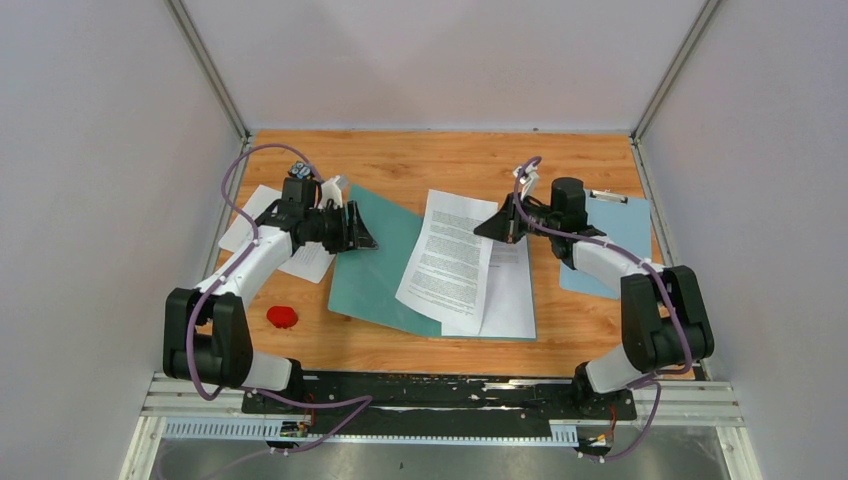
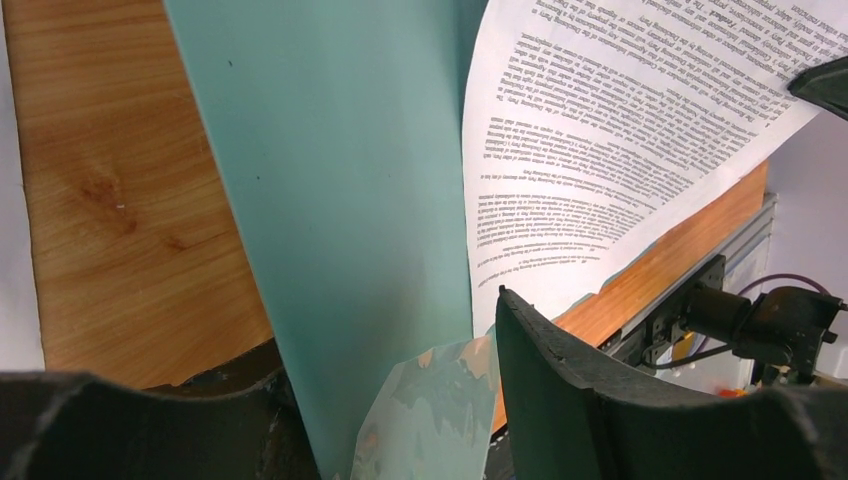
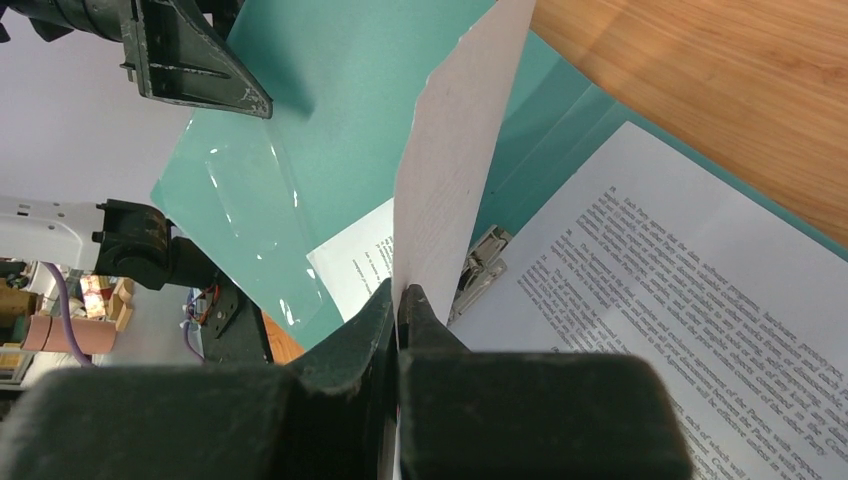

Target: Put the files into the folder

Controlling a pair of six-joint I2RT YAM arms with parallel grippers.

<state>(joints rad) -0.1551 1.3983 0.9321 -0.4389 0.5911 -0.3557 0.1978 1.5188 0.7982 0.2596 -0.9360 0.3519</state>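
My left pincer (image 1: 362,233) and right pincer (image 1: 498,226) are black. The folder (image 1: 375,270) is plain teal-green. The files (image 1: 450,255) are white, packed with fine black text. The tabletop (image 1: 440,160) is orange-brown wood grain. There is a red object (image 1: 282,317) near its front left corner and a light blue clipboard (image 1: 625,225) by its right edge.

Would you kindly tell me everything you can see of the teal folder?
The folder is thin, plain teal-green card, lying open on the wooden table. A small metal fastener sits at its inner spine, and a glossy clear film shows inside the left cover. That cover's outer edge stands between the open fingers of the left tool. Printed sheets cover most of the right half, leaving only a teal rim.
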